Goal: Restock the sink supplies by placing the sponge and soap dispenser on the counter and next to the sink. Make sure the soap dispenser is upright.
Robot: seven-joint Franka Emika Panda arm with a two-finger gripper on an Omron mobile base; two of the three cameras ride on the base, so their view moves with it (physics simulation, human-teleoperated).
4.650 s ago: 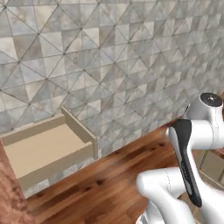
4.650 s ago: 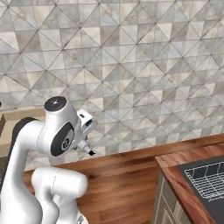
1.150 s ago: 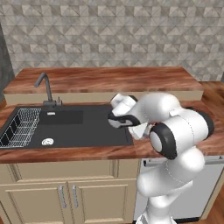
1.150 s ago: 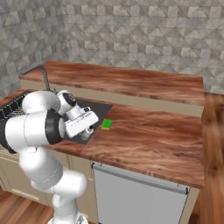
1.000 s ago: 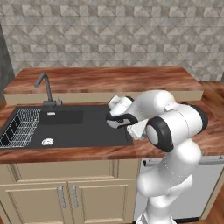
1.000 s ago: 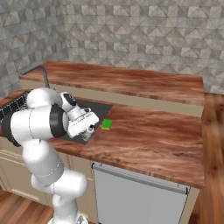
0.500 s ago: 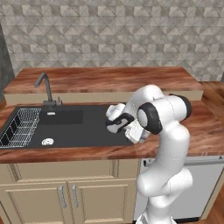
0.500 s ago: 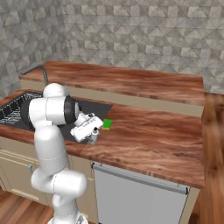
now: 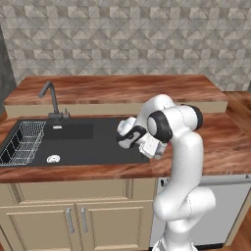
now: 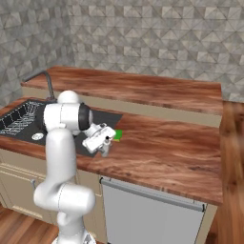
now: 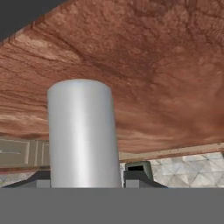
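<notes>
Silver-grey soap dispenser [image 11: 82, 133]: smooth cylinder, seen close in hand view, standing between the two dark fingertips [image 11: 139, 168], one tip either side of its base. Jaws look clamped on it; a narrow gap shows on one side, so full contact can't be confirmed. Reddish-brown counter [image 11: 166, 74] fills the background behind it. Cylinder only partly made out in the base views; hand blocks the rest.

Gripper [image 10: 106, 141]: on a low, sideways-turned hand, right base view, over counter [image 10: 162, 152] at the sink's right edge. Left base view: gripper [image 9: 156, 149] tucked behind the forearm, near the counter front; jaws not readable there.

Sponge [image 10: 117, 135]: small green block, flat on counter, just beside the sink's right rim and just behind the gripper. Not touching the fingers as far as can be told.

Sink [image 9: 73, 142]: black, wide; faucet [image 9: 51, 98] at back left; wire rack [image 9: 22, 142] in left part. Round drain in the basin floor.

Counter [image 9: 223, 142]: wood-grain, raised back ledge, beige cabinets below. Pale appliance front under the counter right of the sink cabinets. Grey tile wall behind.
</notes>
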